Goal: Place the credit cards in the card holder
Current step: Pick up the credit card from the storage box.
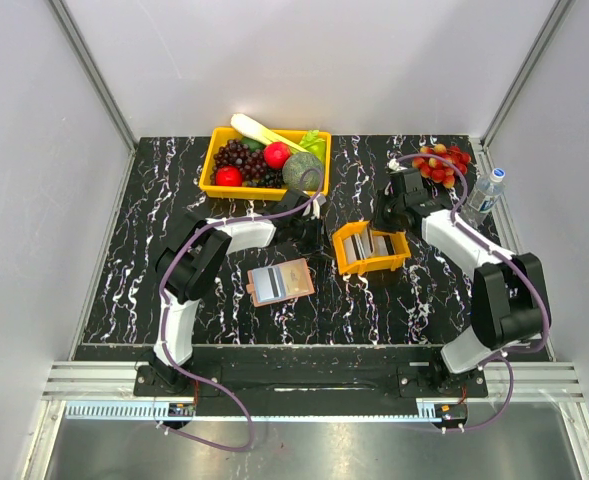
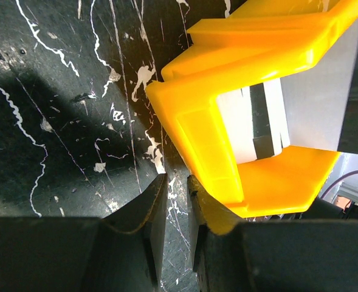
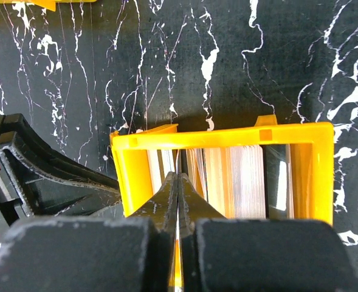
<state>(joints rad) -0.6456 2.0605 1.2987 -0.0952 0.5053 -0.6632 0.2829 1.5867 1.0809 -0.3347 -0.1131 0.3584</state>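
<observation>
Marble-pattern black table (image 1: 144, 280).

Card holder (image 1: 281, 281): lies open and flat near the table's middle, grey slots facing up. It sits left of and nearer than the small orange tray (image 3: 221, 137), apart from it and touched by neither arm.

Credit cards (image 3: 245, 182): standing on edge inside the orange tray, packed side by side in white, grey and beige tones.

Right gripper (image 3: 177, 182): over the tray's left end, tips just above the cards, fingers pressed tight together. A pale sliver shows in the seam between them. It may be a card edge, but the wrist view is too close to be sure.

Left gripper (image 2: 177, 185): low over the table at the tray's outer corner. The fingers are a narrow slit apart with only tabletop between them, and one finger is just beside the tray wall.

At the far edge: yellow fruit bin (image 1: 210, 172), a red grape bunch (image 1: 442, 162) and a water bottle (image 1: 484, 193).
</observation>
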